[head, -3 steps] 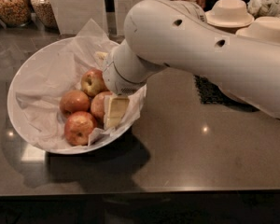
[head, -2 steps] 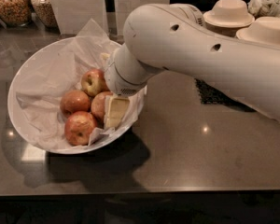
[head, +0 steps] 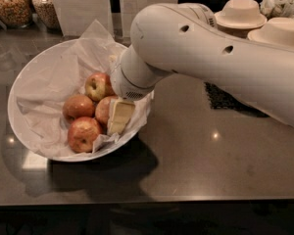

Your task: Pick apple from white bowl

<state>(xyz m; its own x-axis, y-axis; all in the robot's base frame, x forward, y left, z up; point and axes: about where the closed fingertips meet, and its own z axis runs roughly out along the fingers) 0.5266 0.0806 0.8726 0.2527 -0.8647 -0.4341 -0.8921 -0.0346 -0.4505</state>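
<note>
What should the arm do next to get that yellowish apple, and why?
Probably nudge the gripper toward the apple: it sits low in the white bowl against a redder apple, not at the pale one.

Cream-white gripper (head: pixel 120 116) sits down inside the glossy white bowl (head: pixel 13 94), right against the fruit. The apple (head: pixel 99 86) shows a red blush with a yellow-green patch, and the three redder apples (head: pixel 82 133) glow orange-red, lightly speckled. White crumpled paper (head: pixel 49 75) lines the bowl. The arm (head: pixel 210 48) is glossy white, the countertop (head: pixel 201 155) dark grey, the stacked paper bowls (head: pixel 240 11) beige.
</note>
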